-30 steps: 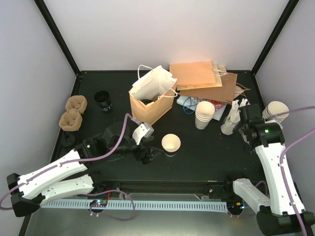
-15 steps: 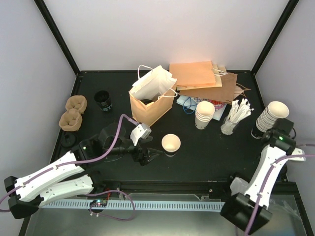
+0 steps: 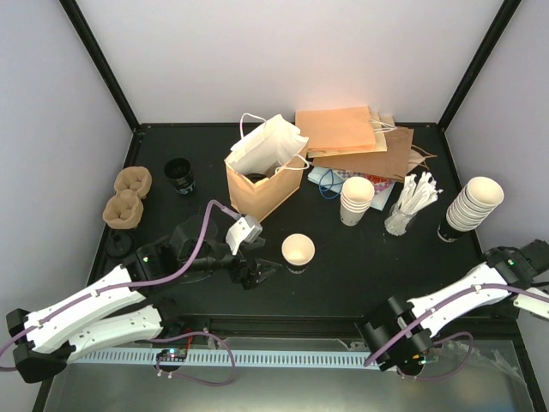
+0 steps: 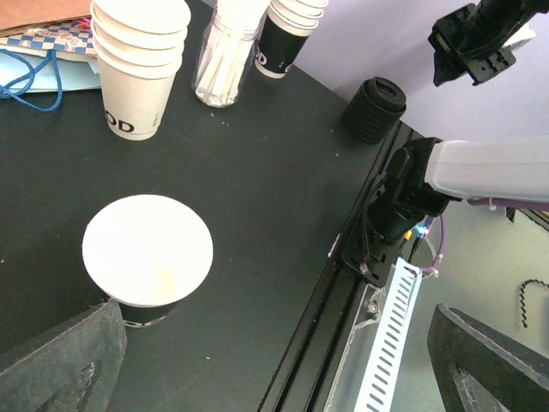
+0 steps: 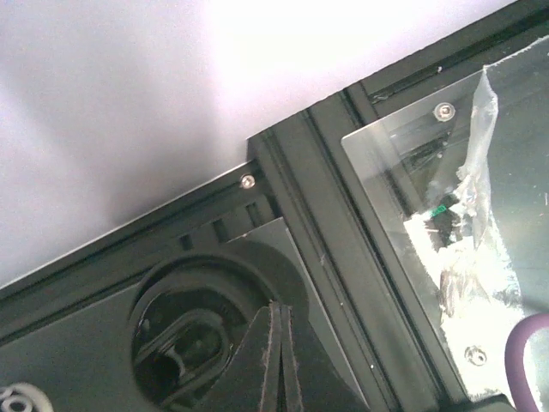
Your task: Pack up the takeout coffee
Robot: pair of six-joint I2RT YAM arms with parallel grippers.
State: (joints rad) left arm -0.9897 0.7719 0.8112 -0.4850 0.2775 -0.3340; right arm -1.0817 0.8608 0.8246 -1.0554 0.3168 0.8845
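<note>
Gaping left gripper (image 3: 260, 276), right gripper (image 5: 279, 339) seemingly shut

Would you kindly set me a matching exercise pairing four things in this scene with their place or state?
Things:
1. left pincer
2. right pincer
3. pulp carriers
4. lone cup

Descriptions:
a. lidless, in the middle
b. shut
c. wide open
d. brown, at the left edge

Pairs: 1-c, 2-b, 3-d, 4-a
</note>
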